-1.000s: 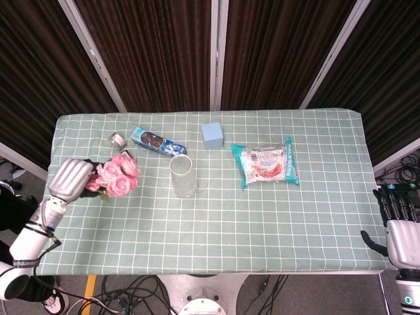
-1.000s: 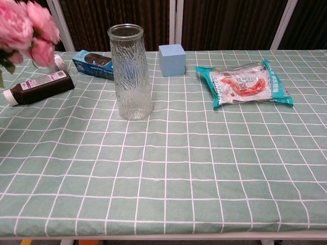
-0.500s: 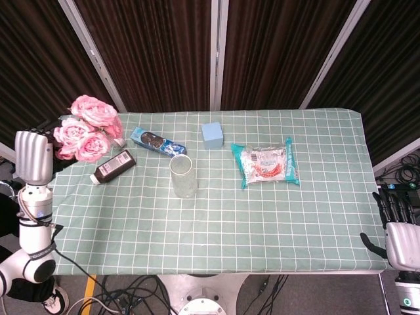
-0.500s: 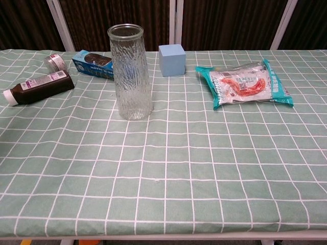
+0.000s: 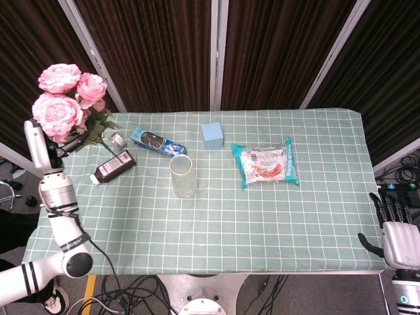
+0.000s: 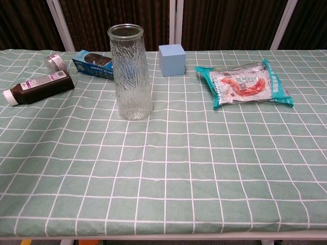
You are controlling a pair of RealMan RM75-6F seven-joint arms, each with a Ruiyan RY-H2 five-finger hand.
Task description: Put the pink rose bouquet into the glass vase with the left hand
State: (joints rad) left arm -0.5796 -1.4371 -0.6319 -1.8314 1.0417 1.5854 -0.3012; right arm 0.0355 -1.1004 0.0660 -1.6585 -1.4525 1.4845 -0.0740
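Observation:
The pink rose bouquet [image 5: 61, 97] is raised high above the table's far left corner, blooms up and leafy stems trailing down to the right. My left hand [image 5: 38, 147] holds it by the stems and shows edge-on beneath the flowers. The chest view shows neither the bouquet nor the left hand. The tall ribbed glass vase [image 5: 183, 175] [image 6: 131, 71] stands upright and empty, left of the table's middle, well to the right of the bouquet. My right hand [image 5: 396, 231] hangs off the table's near right corner with its fingers apart, holding nothing.
A brown bottle [image 5: 113, 167] [image 6: 38, 87] lies left of the vase, with a small tin [image 5: 118, 138] [image 6: 55, 62] behind it. A blue biscuit pack [image 5: 154, 141] [image 6: 94, 64], a blue cube [image 5: 212, 135] [image 6: 171, 59] and a snack bag [image 5: 266, 164] [image 6: 248, 84] lie further back and right.
My left hand has moved the held bouquet further up and back to the left, so it left the chest view. The brown bottle it covered now shows. The right hand stayed put.

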